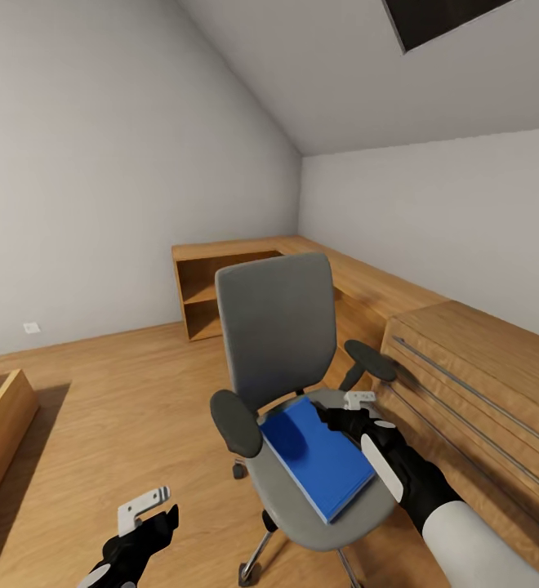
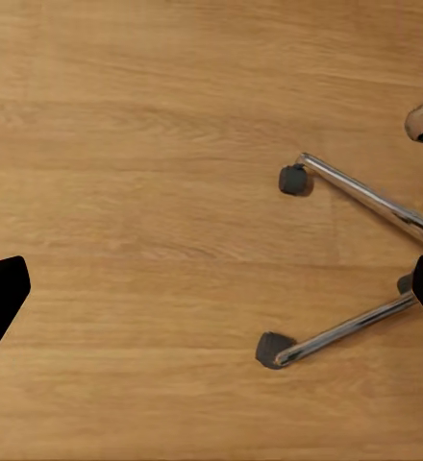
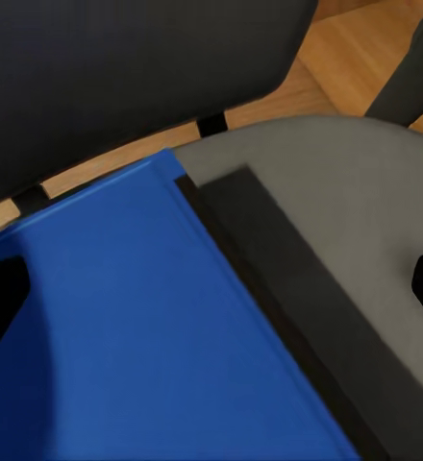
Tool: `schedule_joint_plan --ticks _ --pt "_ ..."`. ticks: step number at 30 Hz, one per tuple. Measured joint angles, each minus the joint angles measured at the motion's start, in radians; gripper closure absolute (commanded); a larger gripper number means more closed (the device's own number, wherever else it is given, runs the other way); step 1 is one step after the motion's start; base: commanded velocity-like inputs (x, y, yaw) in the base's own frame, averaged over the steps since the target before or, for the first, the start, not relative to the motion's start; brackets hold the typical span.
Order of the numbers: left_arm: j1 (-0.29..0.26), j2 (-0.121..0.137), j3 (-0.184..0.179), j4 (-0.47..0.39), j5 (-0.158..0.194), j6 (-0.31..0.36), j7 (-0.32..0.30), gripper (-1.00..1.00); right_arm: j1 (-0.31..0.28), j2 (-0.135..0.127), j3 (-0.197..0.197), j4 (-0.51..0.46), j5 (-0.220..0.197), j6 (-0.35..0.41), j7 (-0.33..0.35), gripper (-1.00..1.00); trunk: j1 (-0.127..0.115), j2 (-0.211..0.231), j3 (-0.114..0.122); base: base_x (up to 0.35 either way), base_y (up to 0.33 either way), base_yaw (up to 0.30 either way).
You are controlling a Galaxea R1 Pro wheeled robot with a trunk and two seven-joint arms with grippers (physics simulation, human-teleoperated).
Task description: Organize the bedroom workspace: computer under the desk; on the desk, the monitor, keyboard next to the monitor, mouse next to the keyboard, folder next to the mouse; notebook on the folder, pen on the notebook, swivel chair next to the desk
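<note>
The grey swivel chair [image 1: 279,327] stands in the middle of the wood floor, its back towards the corner of the room. On its seat [image 3: 365,211] lies the flat blue folder [image 1: 318,453] [image 3: 144,327]. My right gripper [image 1: 333,418] [image 3: 211,298] hovers open just above the folder's far corner, one finger over the blue cover and the other over the grey seat. Low at the left, my left gripper [image 1: 151,523] [image 2: 211,293] hangs open over the bare floor, beside the chair's chrome legs [image 2: 365,202] and black castors [image 2: 271,349].
Low light-wood cabinets [image 1: 474,367] run along the right wall, close behind the chair's right armrest [image 1: 370,360]. An open wooden shelf unit [image 1: 208,298] stands in the far corner. A wooden box edge [image 1: 0,416] is at the left. Open floor lies to the chair's left.
</note>
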Motion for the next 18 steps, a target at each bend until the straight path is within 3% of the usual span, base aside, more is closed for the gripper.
schedule_joint_plan --ticks 7,18 --pt "0.000 -0.002 0.042 -0.039 0.004 0.000 0.004 -1.00 0.000 0.000 0.000 0.000 -0.002 0.007 0.001 -1.00 0.008 -0.014 -0.006 0.003 0.001 0.000" --pt "0.000 -0.002 0.044 -0.043 0.004 0.000 0.006 -1.00 0.000 0.010 0.002 0.000 -0.002 0.009 0.002 -1.00 0.050 -0.091 -0.041 0.000 0.000 0.000"
